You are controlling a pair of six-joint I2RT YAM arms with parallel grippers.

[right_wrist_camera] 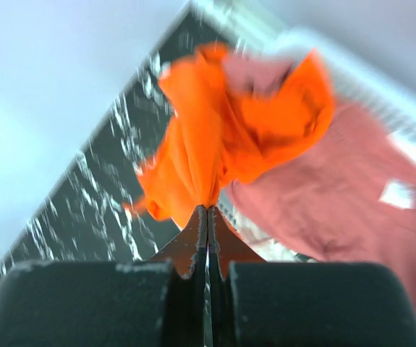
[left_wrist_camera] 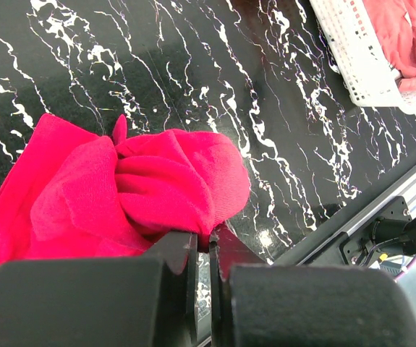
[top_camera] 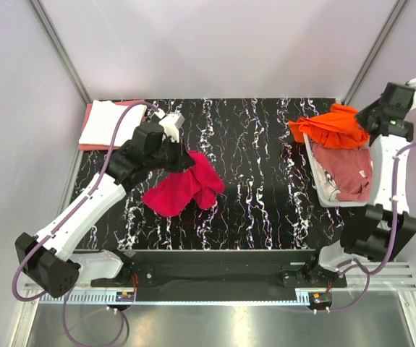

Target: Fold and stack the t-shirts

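A crumpled crimson-red t-shirt lies bunched on the black marbled table, left of centre. My left gripper sits over its far edge and is shut on a fold of it; in the left wrist view the red t-shirt is pinched at the left gripper. At the back right my right gripper is shut on a bright orange t-shirt, which hangs over the basket's far end. The right wrist view shows the orange cloth caught at the right gripper. A salmon-pink t-shirt fills the basket.
The white perforated basket stands at the right side of the table, also seen as the basket in the left wrist view. A folded white t-shirt lies on a pink one at the back left corner. Grey walls enclose the table.
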